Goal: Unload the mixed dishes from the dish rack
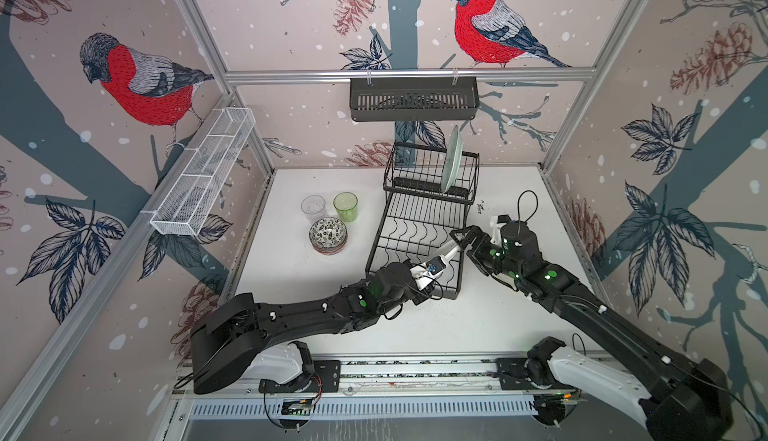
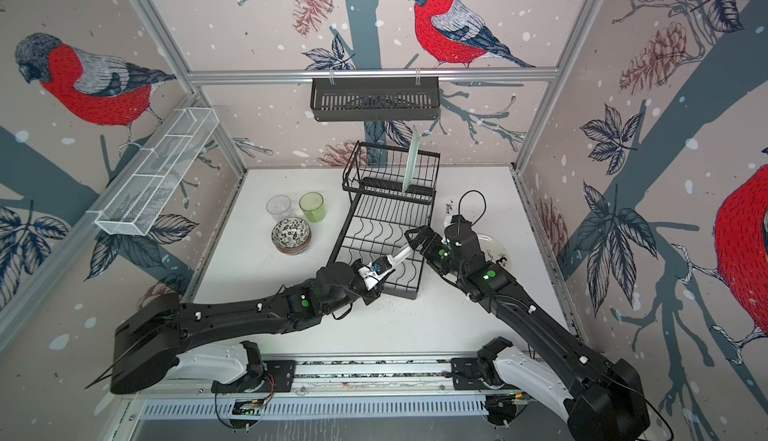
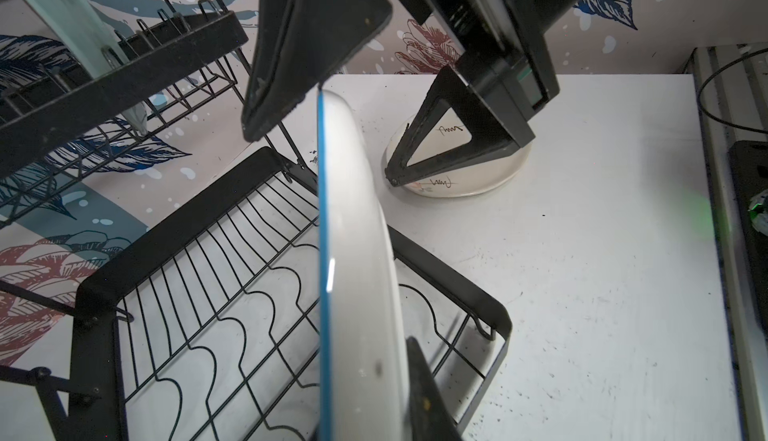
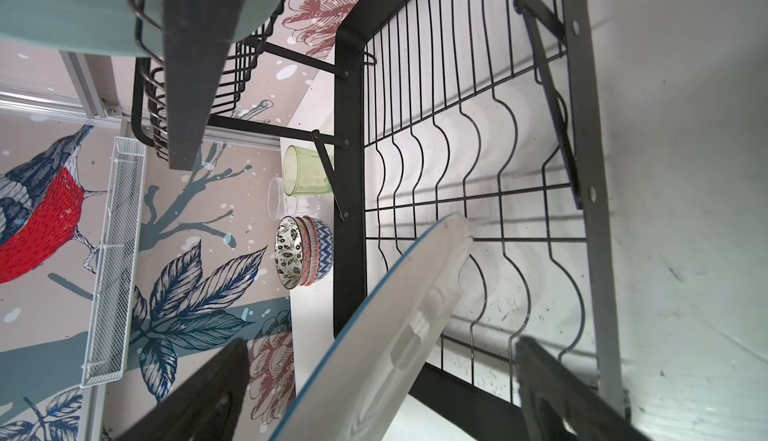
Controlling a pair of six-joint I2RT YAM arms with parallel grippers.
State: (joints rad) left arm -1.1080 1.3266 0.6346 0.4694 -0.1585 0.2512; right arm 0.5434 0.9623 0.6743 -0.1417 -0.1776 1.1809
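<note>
Over the flat tray of the dish rack (image 1: 377,237), the left pincer (image 1: 444,261) clamps a blue-rimmed white plate (image 3: 357,231) on edge, jaws nearly closed on it. The right pincer (image 1: 462,242) gapes wide, straddling the plate's far rim, gripping nothing. A pale green plate (image 1: 451,160) stands in the raised slots; stacked bowls (image 1: 328,231) and tumblers (image 1: 345,207) sit on the desk (image 1: 478,326).
</note>
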